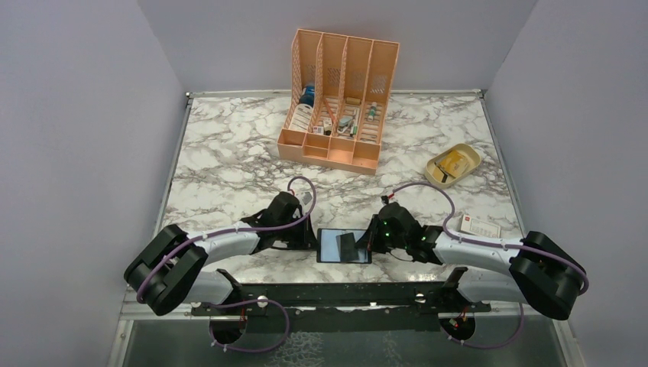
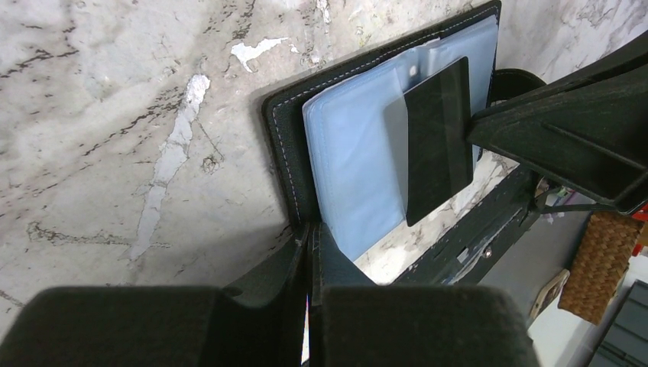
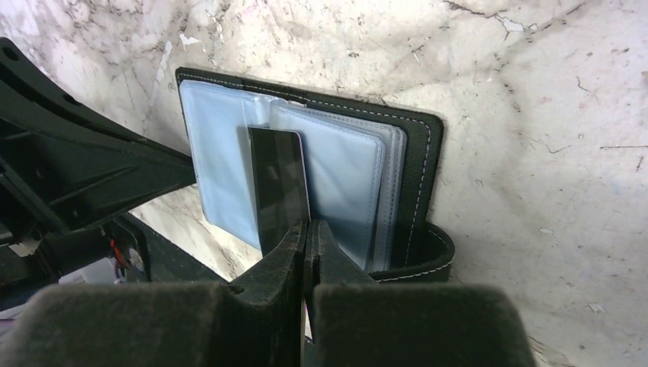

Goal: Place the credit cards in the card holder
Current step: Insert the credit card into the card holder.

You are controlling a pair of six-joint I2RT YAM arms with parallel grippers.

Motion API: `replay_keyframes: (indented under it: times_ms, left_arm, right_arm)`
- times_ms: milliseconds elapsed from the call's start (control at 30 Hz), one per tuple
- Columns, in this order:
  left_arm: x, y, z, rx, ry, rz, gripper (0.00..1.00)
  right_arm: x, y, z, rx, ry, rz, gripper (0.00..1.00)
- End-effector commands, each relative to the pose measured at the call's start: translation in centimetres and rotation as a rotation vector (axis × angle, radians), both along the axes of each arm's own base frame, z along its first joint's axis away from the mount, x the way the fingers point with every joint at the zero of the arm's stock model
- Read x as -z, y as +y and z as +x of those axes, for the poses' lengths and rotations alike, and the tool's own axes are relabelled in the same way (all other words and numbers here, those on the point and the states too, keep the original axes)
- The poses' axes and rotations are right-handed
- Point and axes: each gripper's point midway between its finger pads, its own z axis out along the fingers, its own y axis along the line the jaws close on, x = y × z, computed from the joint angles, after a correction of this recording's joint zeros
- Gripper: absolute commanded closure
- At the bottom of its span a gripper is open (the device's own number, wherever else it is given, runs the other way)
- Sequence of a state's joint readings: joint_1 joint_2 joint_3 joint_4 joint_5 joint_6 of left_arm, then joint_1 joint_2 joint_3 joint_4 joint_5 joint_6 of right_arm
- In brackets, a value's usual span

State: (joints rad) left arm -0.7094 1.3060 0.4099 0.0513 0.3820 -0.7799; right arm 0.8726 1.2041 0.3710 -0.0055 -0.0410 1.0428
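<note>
The black card holder [image 1: 328, 246] lies open near the table's front edge, between both grippers, with bluish clear pockets showing. My left gripper [image 1: 312, 240] is shut on the holder's left cover edge [image 2: 286, 153]; its jaws meet at the cover [image 2: 309, 241]. My right gripper [image 1: 371, 241] is shut on a dark credit card [image 1: 348, 246] that lies over the pockets, partly under a clear flap [image 2: 432, 138]. In the right wrist view the card [image 3: 279, 180] runs into my shut jaws [image 3: 306, 233], with the holder [image 3: 419, 153] behind it. A whitish card with red marks [image 1: 480, 227] lies on the table to the right.
A tall orange slotted organizer [image 1: 336, 99] stands at the back centre. A beige oval dish [image 1: 470, 157] with small items sits at the right. The table's dark front rail [image 1: 344, 294] runs just below the holder. Grey walls enclose the marble table.
</note>
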Motion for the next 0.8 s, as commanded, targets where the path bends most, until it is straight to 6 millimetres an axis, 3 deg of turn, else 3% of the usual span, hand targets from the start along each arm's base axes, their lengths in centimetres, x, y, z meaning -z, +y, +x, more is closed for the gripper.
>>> replay_keyframes:
  times_ms: [0,400,767]
  left_arm:
    - [0.6,0.0,-1.2,0.022,0.052,-0.016,0.95]
    - [0.4,-0.3,-1.2,0.032,0.055,-0.03,0.95]
    - [0.0,-0.7,-1.1,0.041,0.057,-0.046,0.94]
  right_arm:
    - [-0.4,0.3,1.1,0.057,-0.039,0.021,0.99]
    - [-0.8,-0.5,1.6,0.122,-0.078,0.034,0.99]
    - [-0.5,0.9,1.1,0.102,-0.077,0.064,0.99]
